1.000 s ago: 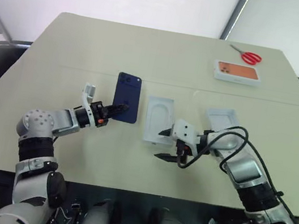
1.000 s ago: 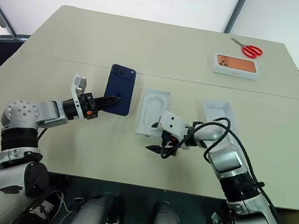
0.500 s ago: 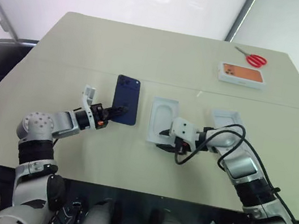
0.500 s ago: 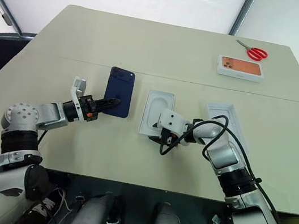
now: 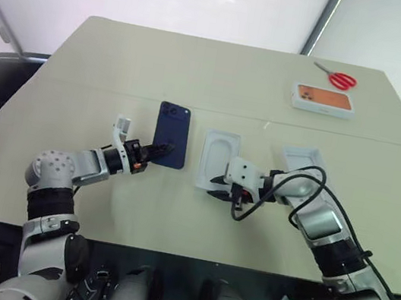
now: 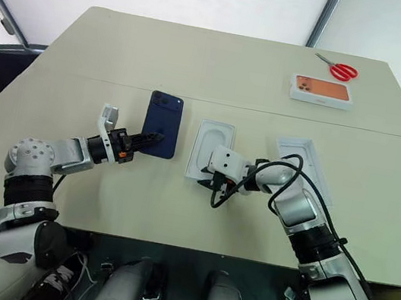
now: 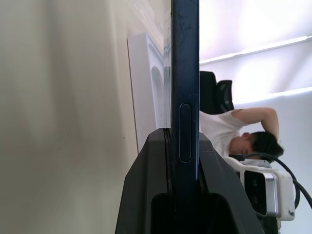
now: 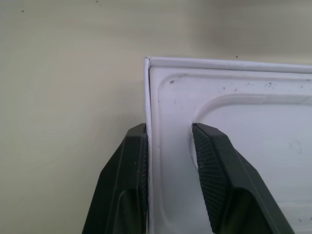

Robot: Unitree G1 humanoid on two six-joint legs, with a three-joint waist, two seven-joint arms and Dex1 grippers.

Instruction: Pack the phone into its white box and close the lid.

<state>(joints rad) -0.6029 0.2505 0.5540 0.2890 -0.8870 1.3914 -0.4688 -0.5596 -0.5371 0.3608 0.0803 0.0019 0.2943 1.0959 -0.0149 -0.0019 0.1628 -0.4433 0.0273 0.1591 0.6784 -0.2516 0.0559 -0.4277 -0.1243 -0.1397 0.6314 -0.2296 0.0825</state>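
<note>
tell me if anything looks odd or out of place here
The phone is off the table, held about flat by the left gripper. The right gripper straddles one wall of the white box. Nothing looks damaged.

The dark navy phone (image 5: 169, 146) is held about flat above the desk, back and corner camera cluster showing. Just beside it lies a white tray (image 5: 219, 161) holding a rounded-recess insert. Another shallow white tray (image 5: 303, 163) lies further right, partly hidden.
</note>
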